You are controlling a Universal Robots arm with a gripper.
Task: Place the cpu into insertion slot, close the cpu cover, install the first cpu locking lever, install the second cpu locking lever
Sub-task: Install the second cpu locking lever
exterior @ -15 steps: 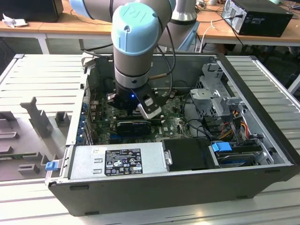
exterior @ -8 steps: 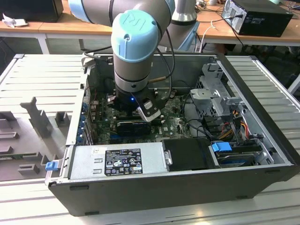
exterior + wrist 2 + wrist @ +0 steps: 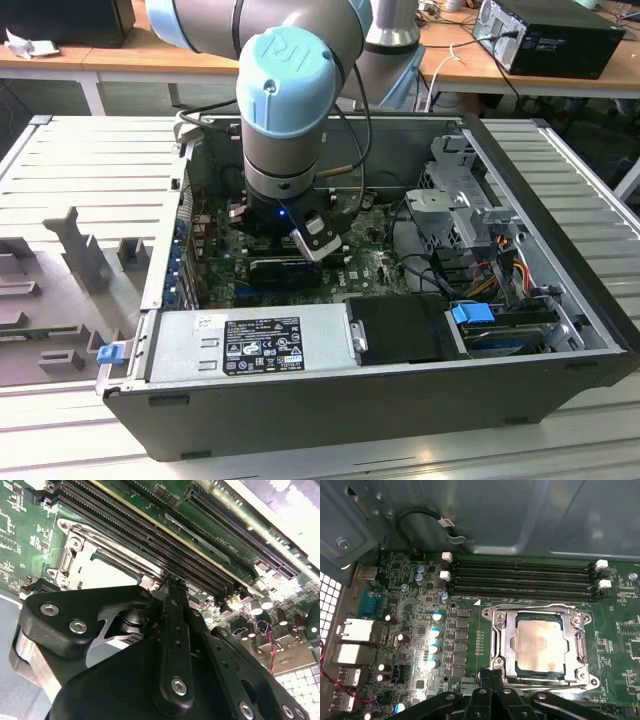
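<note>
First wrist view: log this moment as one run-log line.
cpu seated in insertion slot | cpu cover closed over it | hand shut, empty, at socket edge

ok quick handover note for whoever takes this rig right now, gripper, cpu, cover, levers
Gripper: fingers together, tips at the socket's edge; it appears to carry nothing.
The cpu lies in the insertion slot on the motherboard, beside the memory slots.
The cpu cover is down around the chip, so placing and closing look done.
Levers: a wire lever runs along the memory-slot side, another by the fingertips; I cannot tell if either is latched. Check both.
</note>
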